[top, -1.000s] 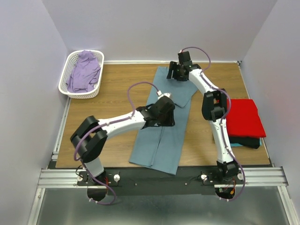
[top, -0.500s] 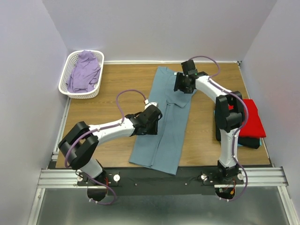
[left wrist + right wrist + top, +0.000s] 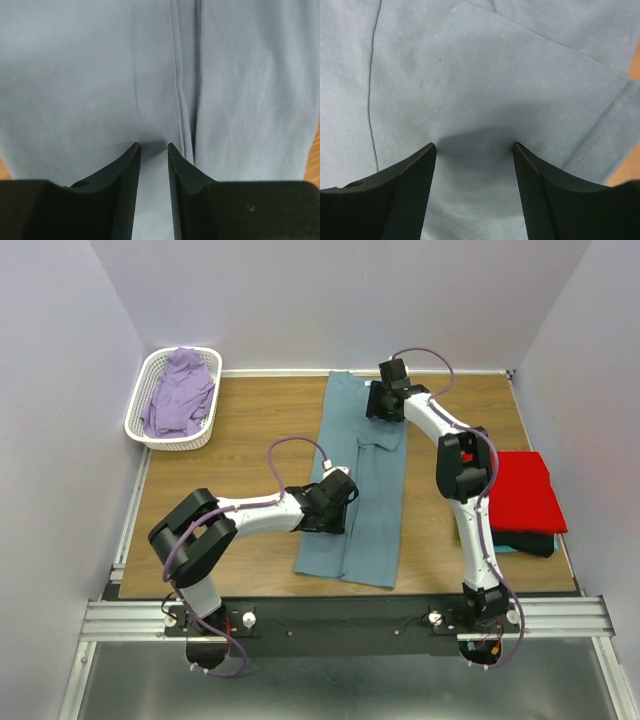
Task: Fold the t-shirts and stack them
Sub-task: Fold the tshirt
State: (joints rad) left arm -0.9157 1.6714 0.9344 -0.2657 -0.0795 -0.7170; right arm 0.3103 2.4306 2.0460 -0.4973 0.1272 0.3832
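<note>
Wood-brown worktop (image 3: 250, 430) boxed in by pale walls (image 3: 330, 300)

A white lattice basket (image 3: 178, 442) sits in the far left corner of the worktop, close against the left wall, with a crumpled lilac cloth (image 3: 180, 390) heaped inside and rising to its rim. A ribbed aluminium rail (image 3: 120, 618) runs along the near edge from side to side. Below the rail lies a dull grey metal floor (image 3: 350, 680). In both wrist views only a thin sliver of bare wood shows at the right edge.
</note>
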